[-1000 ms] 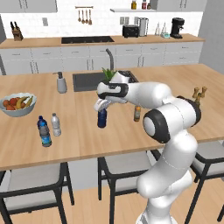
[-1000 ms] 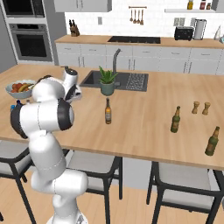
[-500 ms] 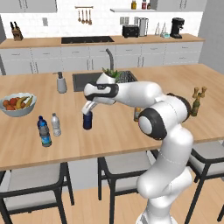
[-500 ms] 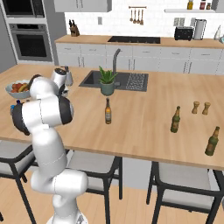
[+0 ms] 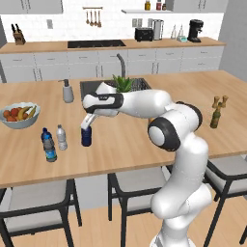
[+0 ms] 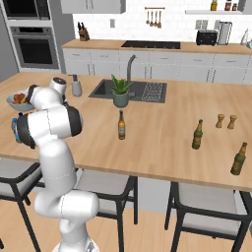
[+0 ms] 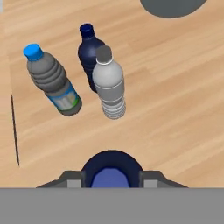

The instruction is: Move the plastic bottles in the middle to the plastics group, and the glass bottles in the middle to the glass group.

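Navy bottle (image 5: 86,137) is the thing to watch. A second ago it hung over the middle of the island. Now it has travelled left with the arm and sits low by the counter (image 5: 144,144), near the clear grey bottle (image 5: 61,137) and the blue-labelled water bottle (image 5: 48,145). I cannot tell whether its base touches the wood or hangs just above it. The claw (image 5: 86,128) is pinched on its top, and from the hand's own camera its dark cap shows squeezed between the two fingertips (image 7: 72,177). Ahead of the hand stand the water bottle, the grey bottle and what looks like another dark blue bottle (image 7: 89,48).

To my eye this plastic bottle is nearly delivered: it only needs setting down and letting go. The grey one looks already placed with the plastics. The amber bottle (image 6: 121,125) stands alone mid-island, well apart from the green bottle (image 5: 215,115) at the far right, so the glass half seems undone.

The arm reaches far across its body to the left. Its forearm is nearly level over the counter, and the wrist is bent so the hand points steeply down at the bottle.
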You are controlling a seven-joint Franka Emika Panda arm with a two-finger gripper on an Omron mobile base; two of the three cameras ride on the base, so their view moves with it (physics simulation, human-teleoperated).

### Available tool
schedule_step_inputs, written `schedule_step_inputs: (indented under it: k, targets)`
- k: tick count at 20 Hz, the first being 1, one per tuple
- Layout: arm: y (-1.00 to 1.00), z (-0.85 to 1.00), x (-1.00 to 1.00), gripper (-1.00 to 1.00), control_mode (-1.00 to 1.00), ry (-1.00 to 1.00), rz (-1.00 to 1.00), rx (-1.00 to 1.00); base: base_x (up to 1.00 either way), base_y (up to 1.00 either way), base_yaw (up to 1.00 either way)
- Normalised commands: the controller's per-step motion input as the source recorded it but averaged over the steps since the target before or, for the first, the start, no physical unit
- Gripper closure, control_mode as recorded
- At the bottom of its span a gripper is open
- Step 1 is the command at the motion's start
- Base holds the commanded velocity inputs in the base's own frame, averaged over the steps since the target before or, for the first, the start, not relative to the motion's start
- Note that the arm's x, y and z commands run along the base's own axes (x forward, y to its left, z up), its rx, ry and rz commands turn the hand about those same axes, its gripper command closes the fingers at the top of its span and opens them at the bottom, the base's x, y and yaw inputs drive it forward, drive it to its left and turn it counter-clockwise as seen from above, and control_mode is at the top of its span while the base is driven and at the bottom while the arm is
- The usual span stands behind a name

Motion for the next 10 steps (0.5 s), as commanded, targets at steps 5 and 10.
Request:
schedule_step_inputs:
  k: [5, 10]
  targets:
    - [0.24, -0.19, 0.0, 1.0, -1.0, 0.0, 0.06, 0.0, 0.0, 0.0, 0.0]
    - [0.25, -0.01, -0.13, 1.0, -1.0, -0.01, 0.05, 0.0, 0.0, 0.0, 0.0]
